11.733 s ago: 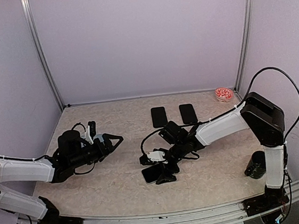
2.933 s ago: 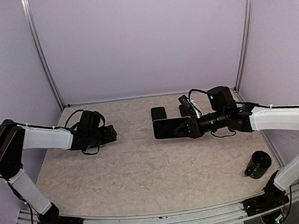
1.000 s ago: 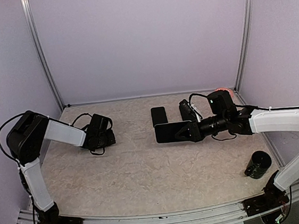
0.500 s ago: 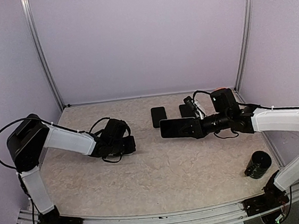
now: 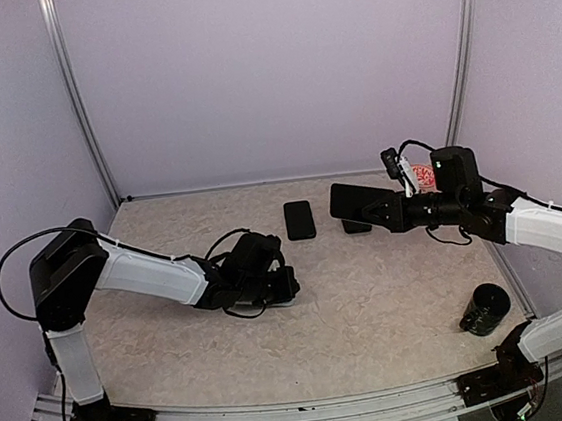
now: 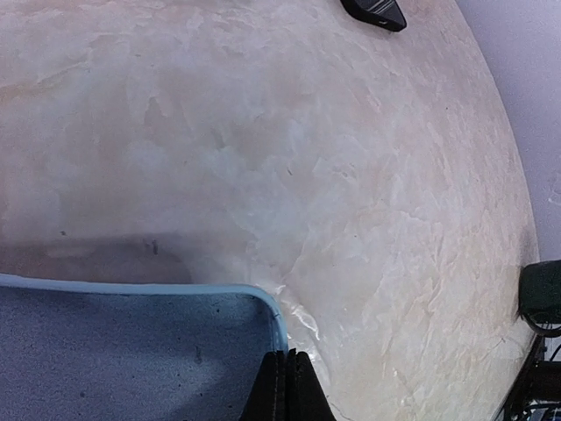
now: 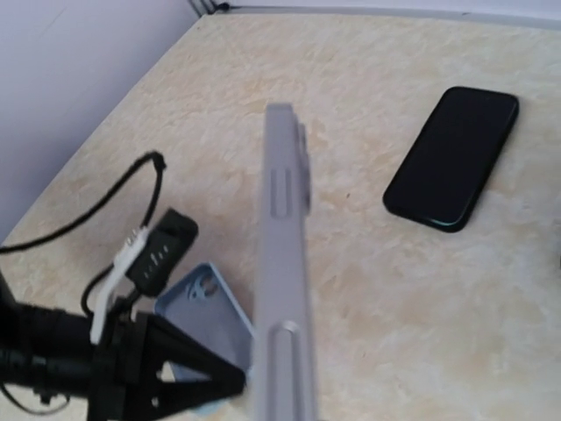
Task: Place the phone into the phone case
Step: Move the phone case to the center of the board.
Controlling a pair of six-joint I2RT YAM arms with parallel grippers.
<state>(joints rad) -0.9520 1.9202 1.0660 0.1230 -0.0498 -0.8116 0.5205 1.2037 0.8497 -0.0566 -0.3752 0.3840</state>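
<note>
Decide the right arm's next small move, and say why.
Probably lower the phone leftward toward the case. The right claw holds the phone in the air, well apart from the case that the left claw grips by its rim.

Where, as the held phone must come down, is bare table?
Bare: the marbled tabletop between the light blue phone case and the black cylinder; the far-left corner. Crowded: around the flat black phone at the back.
</note>
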